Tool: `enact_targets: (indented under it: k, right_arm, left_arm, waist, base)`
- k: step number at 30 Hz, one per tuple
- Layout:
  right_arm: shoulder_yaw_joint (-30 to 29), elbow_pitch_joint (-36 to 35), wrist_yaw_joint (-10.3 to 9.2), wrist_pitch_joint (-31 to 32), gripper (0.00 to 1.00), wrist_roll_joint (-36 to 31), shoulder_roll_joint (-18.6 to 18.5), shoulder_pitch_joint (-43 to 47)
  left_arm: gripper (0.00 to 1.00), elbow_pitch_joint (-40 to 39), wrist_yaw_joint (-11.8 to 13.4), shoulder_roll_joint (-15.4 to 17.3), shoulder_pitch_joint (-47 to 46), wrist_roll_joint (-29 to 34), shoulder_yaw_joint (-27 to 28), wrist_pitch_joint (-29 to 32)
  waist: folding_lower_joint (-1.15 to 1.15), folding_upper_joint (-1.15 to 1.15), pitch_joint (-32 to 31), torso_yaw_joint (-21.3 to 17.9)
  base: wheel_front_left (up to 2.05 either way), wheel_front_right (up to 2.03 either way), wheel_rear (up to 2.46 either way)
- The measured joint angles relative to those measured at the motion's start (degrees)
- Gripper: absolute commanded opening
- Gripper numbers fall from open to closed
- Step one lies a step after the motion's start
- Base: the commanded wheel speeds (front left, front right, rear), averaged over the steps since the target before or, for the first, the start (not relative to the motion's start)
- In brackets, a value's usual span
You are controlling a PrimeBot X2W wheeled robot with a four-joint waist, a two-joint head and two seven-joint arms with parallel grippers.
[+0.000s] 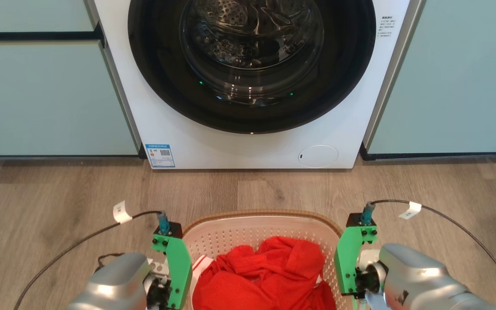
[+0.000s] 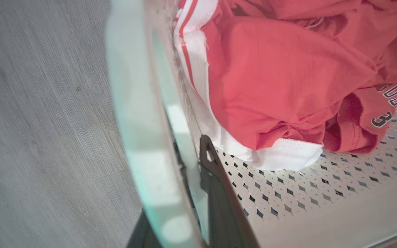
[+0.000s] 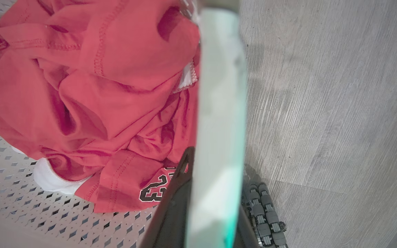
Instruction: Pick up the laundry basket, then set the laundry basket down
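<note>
Where it fills the laundry basket (image 1: pixel 230 234), the red jersey (image 3: pixel 98 86) reads "23".

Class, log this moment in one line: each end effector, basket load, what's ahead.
left end effector: shut on laundry basket rim | right end effector: shut on opposite rim | load: red garment | ahead: washing machine
</note>
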Motion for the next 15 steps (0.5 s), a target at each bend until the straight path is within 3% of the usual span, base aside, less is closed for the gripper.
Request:
enact_targets:
  k: [15]
  right_arm:
    - [0.35, 0.24, 0.0, -0.42, 0.0, 0.49, 0.01, -0.24]
  left_arm:
    - [0.0, -0.01, 0.0, -0.12, -0.01, 0.51, 0.01, -0.12]
  waist:
    - [0.0, 0.0, 3.19, 0.11]
  base:
    - [0.0, 0.0, 0.0]
